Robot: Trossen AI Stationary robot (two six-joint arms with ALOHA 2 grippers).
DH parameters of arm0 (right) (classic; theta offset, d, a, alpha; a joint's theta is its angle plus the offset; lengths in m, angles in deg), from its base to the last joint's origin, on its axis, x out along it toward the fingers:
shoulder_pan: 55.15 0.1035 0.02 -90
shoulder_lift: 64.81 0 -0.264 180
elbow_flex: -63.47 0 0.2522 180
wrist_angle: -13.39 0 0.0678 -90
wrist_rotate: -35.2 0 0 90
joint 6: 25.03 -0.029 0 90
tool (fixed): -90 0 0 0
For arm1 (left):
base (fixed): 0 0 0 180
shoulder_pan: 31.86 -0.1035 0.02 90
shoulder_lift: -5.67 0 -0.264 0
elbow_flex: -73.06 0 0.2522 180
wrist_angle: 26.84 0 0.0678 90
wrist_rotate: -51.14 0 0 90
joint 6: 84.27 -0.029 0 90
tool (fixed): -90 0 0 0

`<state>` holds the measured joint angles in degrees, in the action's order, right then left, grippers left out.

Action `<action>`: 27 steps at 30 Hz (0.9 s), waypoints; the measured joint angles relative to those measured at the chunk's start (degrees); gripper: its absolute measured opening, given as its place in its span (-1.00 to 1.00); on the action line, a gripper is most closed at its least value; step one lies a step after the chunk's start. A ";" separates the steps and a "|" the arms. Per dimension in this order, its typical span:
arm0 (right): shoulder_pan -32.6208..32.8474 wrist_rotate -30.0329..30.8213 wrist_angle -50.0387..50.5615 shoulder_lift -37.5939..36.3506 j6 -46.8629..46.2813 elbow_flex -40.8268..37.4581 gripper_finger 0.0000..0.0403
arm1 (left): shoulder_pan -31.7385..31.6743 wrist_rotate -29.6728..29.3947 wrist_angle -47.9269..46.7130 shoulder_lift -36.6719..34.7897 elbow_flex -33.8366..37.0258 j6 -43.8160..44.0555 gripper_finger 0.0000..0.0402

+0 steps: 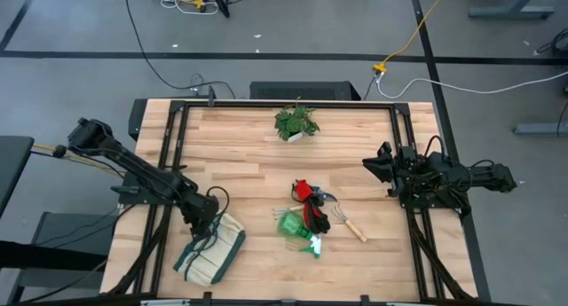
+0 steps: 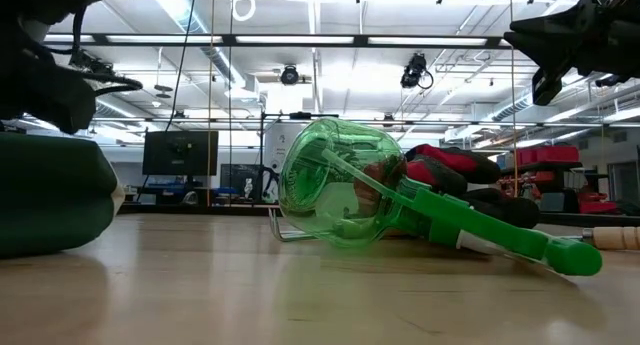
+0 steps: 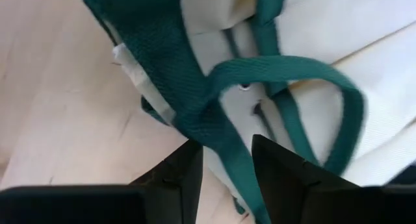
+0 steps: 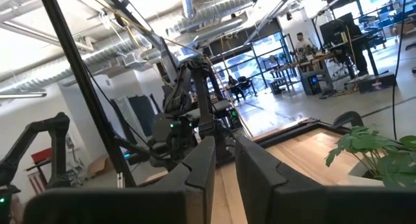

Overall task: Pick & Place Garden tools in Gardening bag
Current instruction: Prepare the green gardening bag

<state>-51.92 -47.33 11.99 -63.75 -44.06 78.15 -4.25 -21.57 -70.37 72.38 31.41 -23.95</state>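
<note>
Gardening bag point(image 1: 211, 250): cream fabric with dark green trim, lying on its side at the lower left of the high view, on the wooden table point(image 1: 248, 177). In the left wrist view a green strap handle point(image 3: 286, 71) loops across the cream cloth.

Garden tools, one cluster at lower centre of the high view, well apart from the bag:
- green translucent piece point(image 1: 295, 227), lying on its side; in the low view it fills the centre point(image 2: 335, 185).
- red gloves point(image 1: 307, 196), upper part of the cluster.
- blue-grey pruners point(image 1: 316, 219), among the pile.
- wooden-handled rake point(image 1: 351, 226), at the cluster's right edge.

Left gripper point(image 1: 202, 224): at the bag's upper end, fingers point(image 3: 179, 178) set narrowly with a green strap running between them; whether they pinch it cannot be told.

Right gripper point(image 1: 373, 164): raised at the right edge of the table, holding nothing, fingers point(image 4: 198, 162) narrowly parted.

Potted plant point(image 1: 296, 122): upper centre of the table, apart from everything.
</note>
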 joint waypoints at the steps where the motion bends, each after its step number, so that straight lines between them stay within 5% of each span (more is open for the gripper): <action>1: -0.01 -0.01 0.00 0.00 0.00 0.01 -0.69 | 0.00 0.01 0.18 0.56 0.25 -0.08 -0.31; 14: -0.02 0.00 0.00 0.00 0.46 0.01 -0.69 | 0.00 4.46 13.91 6.71 0.29 -3.98 -0.33; 22: -0.02 0.00 0.02 0.00 0.46 0.01 -0.69 | 0.00 4.85 13.26 6.86 0.31 -5.03 -0.93; 27: -0.02 0.04 0.29 0.00 0.46 0.01 -0.69 | 0.00 3.94 11.48 6.71 -0.44 -5.46 -0.97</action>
<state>-51.94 -47.29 12.28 -63.75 -43.60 78.16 -4.25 -17.64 -58.89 79.10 30.97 -29.41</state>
